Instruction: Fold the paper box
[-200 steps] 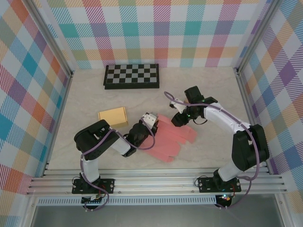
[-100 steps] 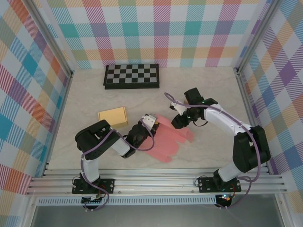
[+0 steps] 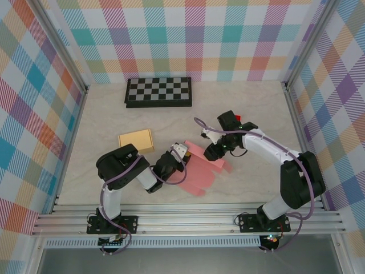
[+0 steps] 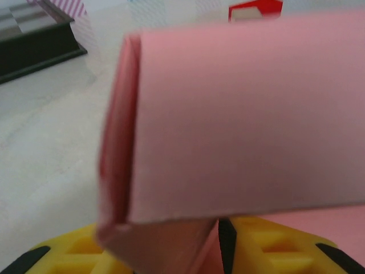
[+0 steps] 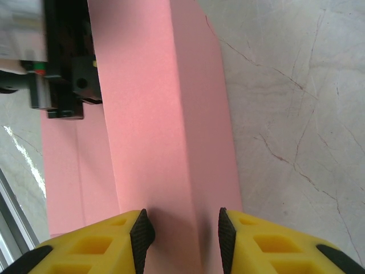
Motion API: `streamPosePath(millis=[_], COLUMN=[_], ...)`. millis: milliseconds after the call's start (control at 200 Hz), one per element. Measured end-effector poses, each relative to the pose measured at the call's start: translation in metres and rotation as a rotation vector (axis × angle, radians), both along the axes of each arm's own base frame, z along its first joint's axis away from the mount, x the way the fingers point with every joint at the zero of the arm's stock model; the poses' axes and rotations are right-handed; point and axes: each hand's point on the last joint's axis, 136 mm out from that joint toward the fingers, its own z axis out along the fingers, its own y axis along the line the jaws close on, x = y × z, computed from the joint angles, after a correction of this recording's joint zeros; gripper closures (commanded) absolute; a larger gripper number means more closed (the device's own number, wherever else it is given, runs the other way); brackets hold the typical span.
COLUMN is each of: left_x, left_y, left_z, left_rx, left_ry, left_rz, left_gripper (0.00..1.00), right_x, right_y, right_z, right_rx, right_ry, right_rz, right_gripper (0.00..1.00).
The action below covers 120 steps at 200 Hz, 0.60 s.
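The right end effector point(image 5: 181, 235) holds its yellow fingers part open over a raised fold of the pink paper box point(image 5: 148, 114). The black left end effector point(image 5: 63, 63) sits on the sheet at upper left. The veined worktop point(image 5: 296, 114) lies to the right.

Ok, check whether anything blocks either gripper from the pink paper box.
Nothing visible does. The left gripper has the pink paper box between its fingers, and the right gripper's open fingers are above it. The tan card and the chessboard lie apart from it, to the left and back.
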Motion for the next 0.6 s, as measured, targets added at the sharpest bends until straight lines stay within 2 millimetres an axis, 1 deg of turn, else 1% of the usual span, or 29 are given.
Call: streamPosePath(millis=[85,135,285,365,405,470,585,600], left_x=[0.005,0.009,0.017,0.021,0.022,0.024,0.026,0.025], left_y=[0.001,0.002,-0.002,-0.003,-0.003,-0.002,0.002,0.002], left_z=[-0.010,-0.012,-0.010,-0.006,-0.006,-0.006,-0.006,-0.006], left_rx=[0.004,-0.004,-0.035,-0.052,-0.064,-0.084,-0.110,-0.112], left_ry=[0.030,0.040,0.056,0.055,0.061,0.072,0.086,0.088], left_rz=[0.016,0.028,0.033,0.033,0.033,0.030,0.031,0.026], left_gripper=[0.60,0.60,0.62,0.65,0.69,0.77,0.99,1.00], right_x=[0.001,0.001,0.003,0.003,0.003,0.003,0.004,0.004], right_y=[0.000,0.001,0.003,0.004,0.005,0.007,0.008,0.008], right_z=[0.000,0.000,0.001,0.000,-0.001,-0.001,-0.002,-0.002], right_rx=[0.000,0.000,0.004,0.008,0.011,0.018,0.021,0.021], right_ry=[-0.001,-0.002,-0.006,-0.002,0.003,0.011,0.013,0.012], right_rz=[0.001,0.004,0.016,0.024,0.026,0.030,0.032,0.031], right_gripper=[0.61,0.60,0.61,0.61,0.61,0.61,0.61,0.61])
